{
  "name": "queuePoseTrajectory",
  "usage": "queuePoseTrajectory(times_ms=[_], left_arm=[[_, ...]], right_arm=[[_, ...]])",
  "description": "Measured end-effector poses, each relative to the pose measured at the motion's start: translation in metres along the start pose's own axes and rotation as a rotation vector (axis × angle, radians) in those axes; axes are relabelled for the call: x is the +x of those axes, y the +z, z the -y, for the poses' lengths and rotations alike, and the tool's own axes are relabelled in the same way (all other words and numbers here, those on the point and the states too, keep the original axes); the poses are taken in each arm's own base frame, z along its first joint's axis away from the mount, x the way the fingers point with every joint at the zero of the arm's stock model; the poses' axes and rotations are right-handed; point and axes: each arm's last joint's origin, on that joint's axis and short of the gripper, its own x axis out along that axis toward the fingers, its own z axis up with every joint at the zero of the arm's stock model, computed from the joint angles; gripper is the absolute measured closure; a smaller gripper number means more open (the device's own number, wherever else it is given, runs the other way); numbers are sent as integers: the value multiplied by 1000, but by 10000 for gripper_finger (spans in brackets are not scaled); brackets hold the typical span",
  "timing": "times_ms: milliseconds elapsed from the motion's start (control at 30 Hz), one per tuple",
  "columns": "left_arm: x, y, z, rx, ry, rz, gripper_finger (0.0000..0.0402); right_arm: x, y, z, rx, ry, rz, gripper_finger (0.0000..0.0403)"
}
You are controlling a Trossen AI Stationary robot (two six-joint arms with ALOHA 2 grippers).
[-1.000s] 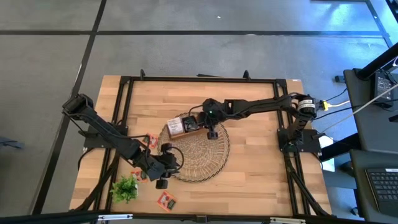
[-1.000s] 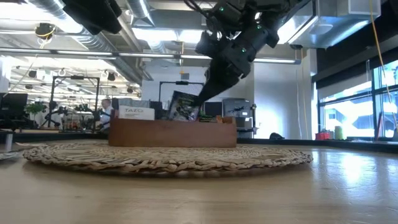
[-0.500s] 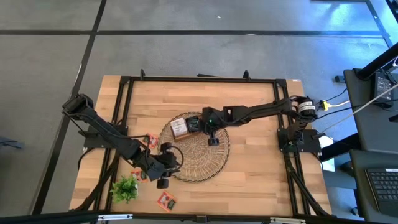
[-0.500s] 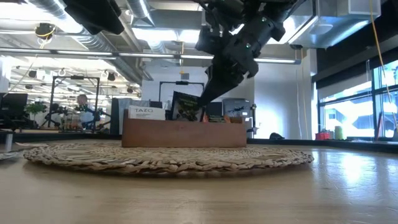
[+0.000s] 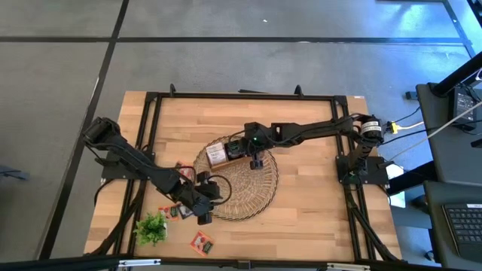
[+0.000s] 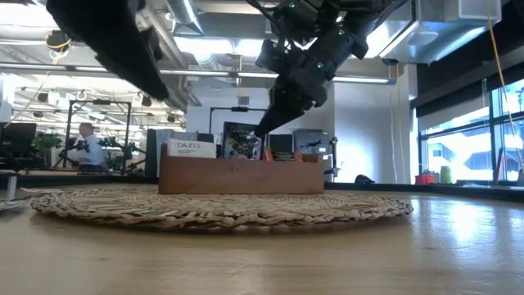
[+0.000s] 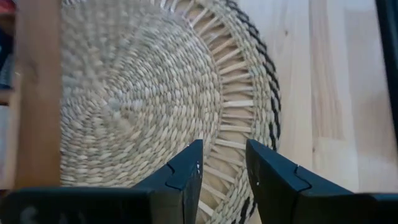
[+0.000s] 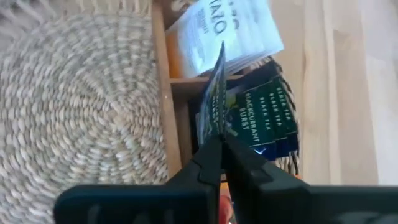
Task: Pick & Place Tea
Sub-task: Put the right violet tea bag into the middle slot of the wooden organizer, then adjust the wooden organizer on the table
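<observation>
Tea sachets are found in two places: several inside the wooden tray [image 6: 241,176], and four loose on the table [image 5: 316,196].

Tray: it stands on the upper-left part of the round wicker mat [image 5: 248,188], near the centre of the high view. One compartment holds a white sachet [image 8: 224,34]. The compartment beside it holds a stack of dark sachets [image 8: 264,118].

Right claw [image 8: 222,142]: it reaches in from the right of the high view and hangs over the tray. Its tips are pinched together on one dark sachet [image 8: 217,93]. That sachet stands on edge, upright, above the stack of dark sachets. The low view shows it at the claw's tip, rising above the tray's front wall.

Left claw [image 7: 222,158]: it is at the lower-left rim of the mat in the high view. Its fingers [image 7: 186,168] stand narrowly apart with nothing between them. It hovers over the woven border of the mat.

Loose sachets, all in the lower left of the high view:
- An orange one [image 5: 181,168] lies just left of the mat.
- Two lie near the green plant sprig [image 5: 151,227].
- A red one [image 5: 201,242] lies near the table's front edge.

Background: a person [image 6: 86,147] shows at far left of the low view.
</observation>
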Motion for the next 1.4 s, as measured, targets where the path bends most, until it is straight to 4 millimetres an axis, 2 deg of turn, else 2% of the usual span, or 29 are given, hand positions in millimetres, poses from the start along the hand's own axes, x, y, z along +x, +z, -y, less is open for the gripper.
queuePoseTrajectory(times_ms=[133,267,433,567,900,1200,1400], left_arm=[[9,0,-5,-14,-15,-45,286],[14,4,-11,-36,3,-50,287],[17,10,-22,-71,50,-32,284],[27,10,-31,-83,93,-55,285],[61,-1,-50,-157,169,-207,284],[59,-6,-67,-228,357,-228,287],[58,-7,-72,-239,421,-217,287]], right_arm=[[0,-1,0,-19,4,-8,361],[0,0,1,-17,-16,1,321],[-1,2,7,45,-201,-24,271],[-2,-4,9,56,-322,-106,251],[-3,-18,6,76,-261,-242,246],[-3,-22,0,131,-125,-254,246],[-2,-20,-5,134,-44,-233,246]])
